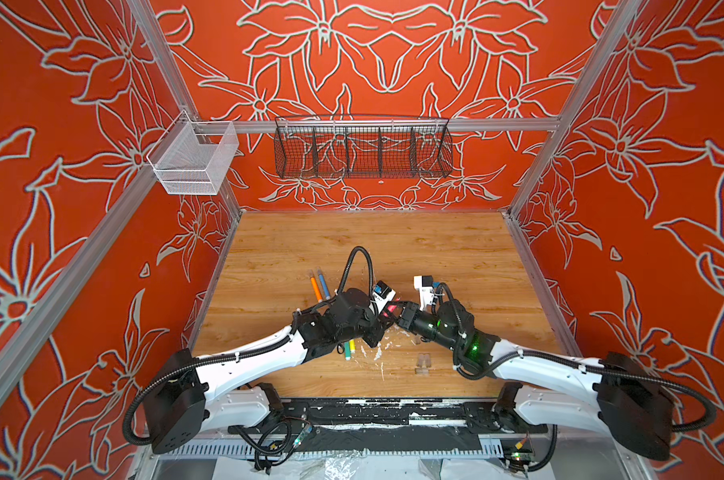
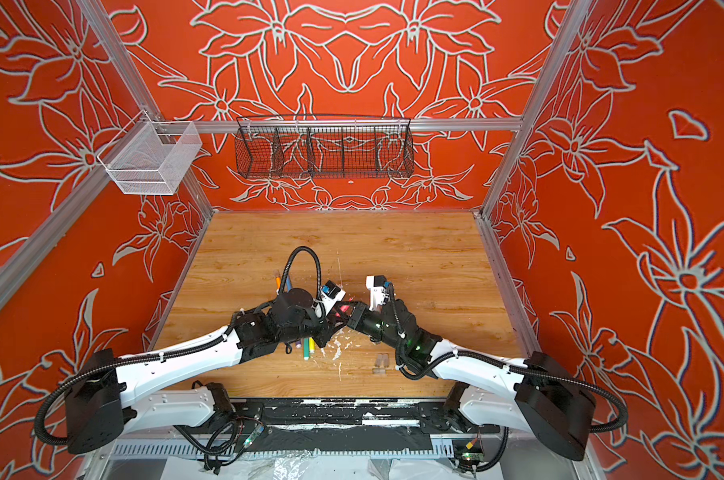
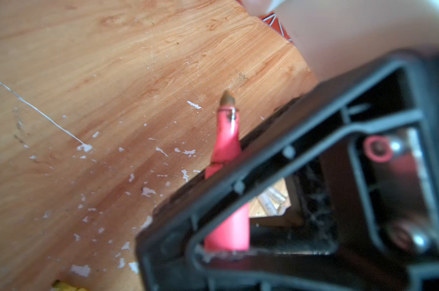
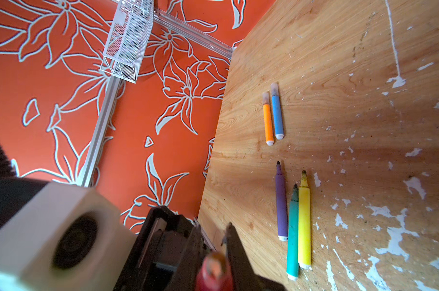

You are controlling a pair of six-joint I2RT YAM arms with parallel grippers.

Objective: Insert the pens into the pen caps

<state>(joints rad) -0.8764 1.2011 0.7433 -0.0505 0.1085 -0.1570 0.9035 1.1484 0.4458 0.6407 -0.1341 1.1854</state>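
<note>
Left fingers (image 3: 263,176) clamp the smooth pink-red pen (image 3: 226,141), its pointed tip bare, over the flake-scarred wooden worktop (image 3: 112,75); right fingers (image 1: 402,321) closed, contents unclear; stubby clear caps (image 1: 423,362) lie nearby.

Two robot arms meet nose to nose above the middle of a wooden table (image 2: 414,257), the left end effector (image 2: 336,321) and right end effector (image 2: 349,319) almost touching, with a pink-red pen (image 2: 344,309) showing between them. Purple (image 2: 298,344), green (image 2: 306,353) and yellow (image 2: 311,345) pens lie side by side just below the left arm's wrist, beside scattered white flecks (image 2: 336,351). An orange pen (image 2: 278,283) and a blue pen (image 2: 289,286) lie farther back (both partly hidden by the arm's cable loop). A few clear pen caps (image 2: 382,360) sit near the right arm. On the red floral back wall hangs a black wire basket (image 2: 325,151), and on the left wall a white mesh basket (image 2: 152,160).
</note>
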